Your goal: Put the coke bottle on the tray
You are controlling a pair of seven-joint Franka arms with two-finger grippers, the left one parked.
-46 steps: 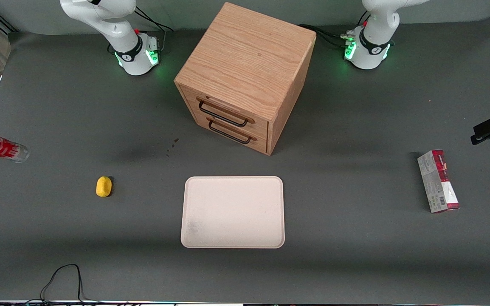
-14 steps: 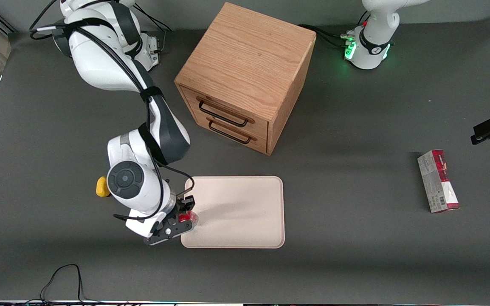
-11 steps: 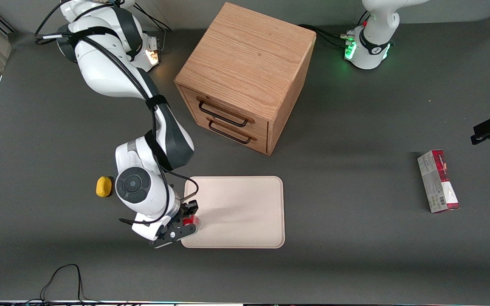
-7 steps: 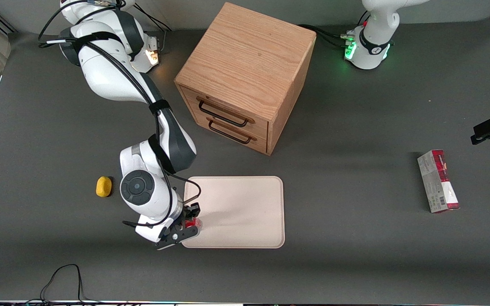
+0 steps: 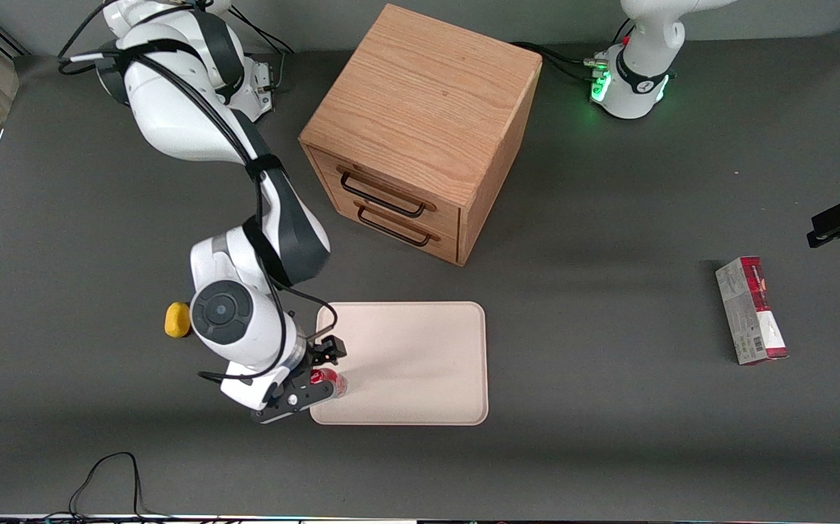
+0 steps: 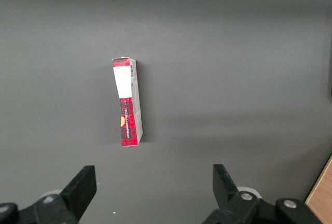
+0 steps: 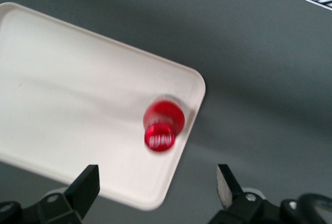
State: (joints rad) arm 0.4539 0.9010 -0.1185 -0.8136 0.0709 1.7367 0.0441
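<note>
The coke bottle (image 5: 331, 380), red with a red cap, stands upright on the cream tray (image 5: 420, 364), in the tray's corner nearest the front camera at the working arm's end. My right gripper (image 5: 315, 375) hovers over that corner with its fingers spread wide, and the bottle is free of them. The right wrist view looks straight down on the bottle's cap (image 7: 163, 124), which stands on the tray (image 7: 78, 94) near its rounded corner. There the gripper (image 7: 157, 183) is open, its fingertips (image 7: 89, 182) well apart and above the bottle.
A wooden two-drawer cabinet (image 5: 420, 131) stands farther from the front camera than the tray. A yellow lemon-like object (image 5: 176, 320) lies beside the working arm. A red-and-grey carton (image 5: 751, 309) lies toward the parked arm's end, also in the left wrist view (image 6: 128, 102). A black cable (image 5: 111, 473) loops near the front edge.
The gripper brought the bottle from the table's working-arm end to the tray's corner. In the last half second its fingers opened and drew back a little, leaving the bottle standing.
</note>
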